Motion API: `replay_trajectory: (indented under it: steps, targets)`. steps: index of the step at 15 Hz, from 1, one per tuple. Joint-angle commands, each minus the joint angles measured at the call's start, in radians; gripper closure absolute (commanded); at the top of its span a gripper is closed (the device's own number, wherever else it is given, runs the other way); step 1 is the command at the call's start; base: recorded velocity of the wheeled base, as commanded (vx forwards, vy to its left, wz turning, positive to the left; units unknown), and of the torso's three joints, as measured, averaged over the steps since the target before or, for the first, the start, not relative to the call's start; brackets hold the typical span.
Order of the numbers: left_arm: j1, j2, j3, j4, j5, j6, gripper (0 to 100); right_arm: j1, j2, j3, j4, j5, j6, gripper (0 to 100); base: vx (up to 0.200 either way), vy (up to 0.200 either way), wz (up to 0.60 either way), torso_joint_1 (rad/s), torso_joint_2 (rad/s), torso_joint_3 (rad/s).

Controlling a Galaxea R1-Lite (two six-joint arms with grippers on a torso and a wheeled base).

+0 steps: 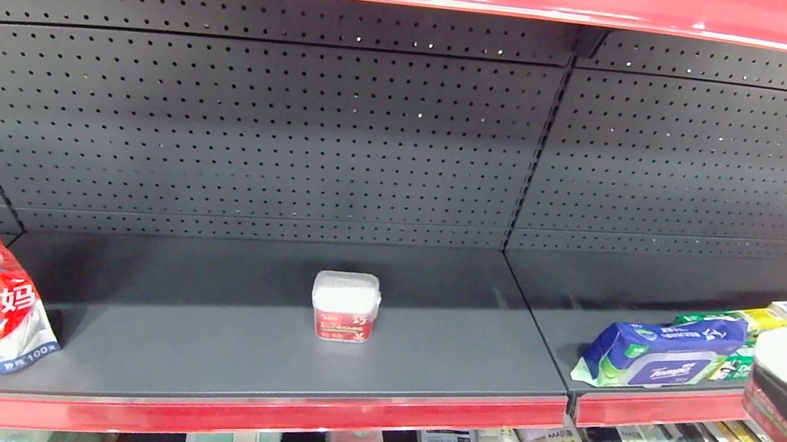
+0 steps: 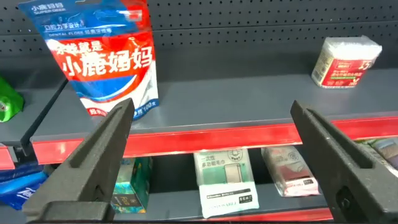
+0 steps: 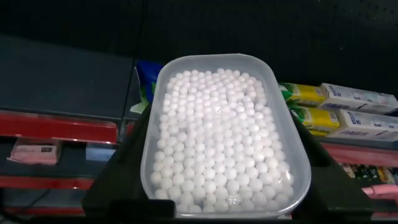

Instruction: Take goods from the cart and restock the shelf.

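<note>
Swab tub (image 3: 227, 124) we're clenching upright in right tool (image 3: 222, 180) to stand it by matching tub (image 1: 344, 306) on shelf (image 1: 232, 352); left tool (image 2: 211, 109) released.

Right end effector (image 3: 219, 124): swab tub (image 3: 227, 168) fills the gap between its fingers (image 3: 121, 168) and covers most of each. Blue wipes pack (image 3: 142, 78) just beyond it, largely hidden. Ahead of left end effector (image 2: 211, 107): red-blue bag (image 2: 106, 59), top cropped; green item (image 2: 7, 101) off to the side, cut at the edge, possibly a packet. Lower-shelf packs (image 2: 227, 180), tops behind red shelf lip (image 2: 186, 138).
</note>
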Motion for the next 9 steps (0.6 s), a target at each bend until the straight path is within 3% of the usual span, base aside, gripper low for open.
replay_trajectory:
  steps: [1,3,5,6,7,8,9]
  targets:
    - [-0.002,0.013,-0.001,0.0,0.0,-0.001,0,0.002,-0.161,0.038,-0.001,0.025,0.001,100,0.0,0.0,0.0,0.0,0.0,0.0]
    - [-0.002,0.012,-0.002,0.0,-0.038,0.005,0,0.004,-0.257,0.083,0.002,0.029,-0.003,100,0.0,0.0,0.0,0.0,0.0,0.0]
    - [-0.002,0.019,-0.002,0.0,-0.04,0.016,0,0.007,-0.296,0.101,0.002,0.029,0.003,100,0.0,0.0,0.0,0.0,0.0,0.0]
    - [-0.002,0.021,-0.007,0.0,-0.038,0.032,0,0.007,-0.31,0.092,0.002,0.026,0.006,100,0.0,0.0,0.0,0.0,0.0,0.0]
    - [-0.002,0.049,-0.074,0.01,-0.038,0.059,0,0.002,-0.322,0.089,0.001,0.023,0.006,100,0.0,0.0,0.0,0.0,0.0,0.0]
    - [-0.003,0.24,-0.226,0.027,-0.037,0.016,0,-0.001,-0.348,0.092,0.002,0.02,0.006,100,0.0,0.0,0.0,0.0,0.0,0.0]
    - [-0.005,0.352,-0.3,0.021,-0.04,-0.101,0,-0.005,-0.363,0.101,0.004,0.012,0.006,100,0.0,0.0,0.0,0.0,0.0,0.0]
